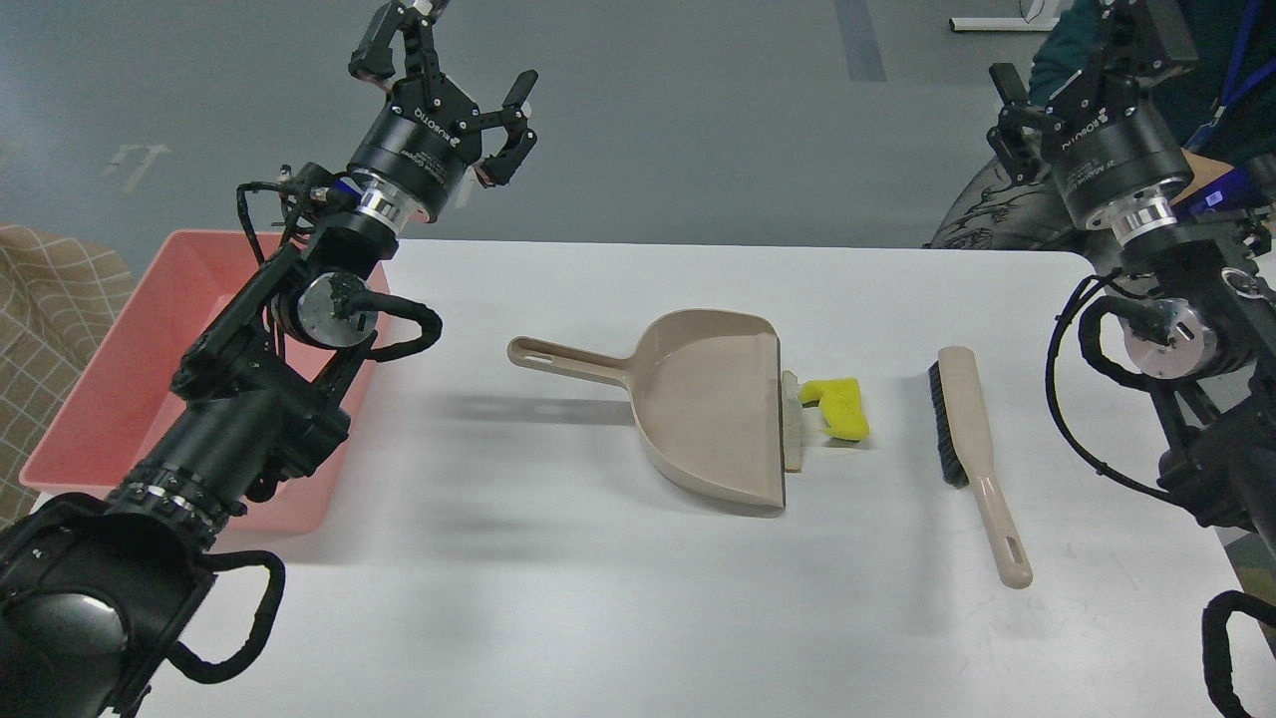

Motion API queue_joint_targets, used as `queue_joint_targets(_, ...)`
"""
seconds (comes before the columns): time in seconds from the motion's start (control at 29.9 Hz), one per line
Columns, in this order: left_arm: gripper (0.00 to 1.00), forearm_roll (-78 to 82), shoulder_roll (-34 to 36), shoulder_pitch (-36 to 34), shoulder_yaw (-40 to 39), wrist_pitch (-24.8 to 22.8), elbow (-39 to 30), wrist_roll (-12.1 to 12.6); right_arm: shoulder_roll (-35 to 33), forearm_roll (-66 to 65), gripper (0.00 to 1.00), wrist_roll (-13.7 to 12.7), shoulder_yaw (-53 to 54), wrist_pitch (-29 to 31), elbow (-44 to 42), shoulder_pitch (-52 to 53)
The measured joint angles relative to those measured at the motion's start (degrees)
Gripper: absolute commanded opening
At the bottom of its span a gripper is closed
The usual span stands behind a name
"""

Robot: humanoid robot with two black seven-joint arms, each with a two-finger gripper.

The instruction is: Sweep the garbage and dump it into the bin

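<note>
The garbage lies mid-table: a yellow notched chunk (842, 407) and a thin whitish strip (793, 424), both right at the open lip of the beige dustpan (713, 404). The strip touches the lip. Further right rests the beige brush (967, 429), black bristles facing left. At the table's left edge stands the pink bin (130, 379), partly hidden by my left arm. My left gripper (454, 85) is raised above the far left of the table, open and empty. My right gripper (1082, 65) is raised at the far right, open and empty, its top cut by the frame.
The white table (598, 598) carries the dustpan, whose handle points left toward the bin. A person in dark teal clothing (1057, 50) sits beyond the far right corner. A checkered fabric (50, 299) lies left of the bin.
</note>
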Motion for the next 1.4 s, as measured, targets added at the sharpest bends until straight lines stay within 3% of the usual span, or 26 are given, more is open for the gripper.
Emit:
queue_joint_targets(0.67,0.98,0.04,1.67,-0.67,0.56,1.52,-1.65,0.3,0.44,-0.01,1.0,-0.25,0.25,-0.53,0.32,0.43)
queue_joint_targets(0.94,0.98,0.02,2.87,-0.08,0.44,7.19,-1.16,0.54,-0.07,0.08,1.0,-0.17,-0.27,-0.62,0.83,-0.72)
queue_joint_targets(1.4,0.99,1.1,2.6,2.18,0.4,8.4,-2.32,-0.52,0.58,-0.01,1.0,0.06,-0.14,-0.68,-0.13,-1.2)
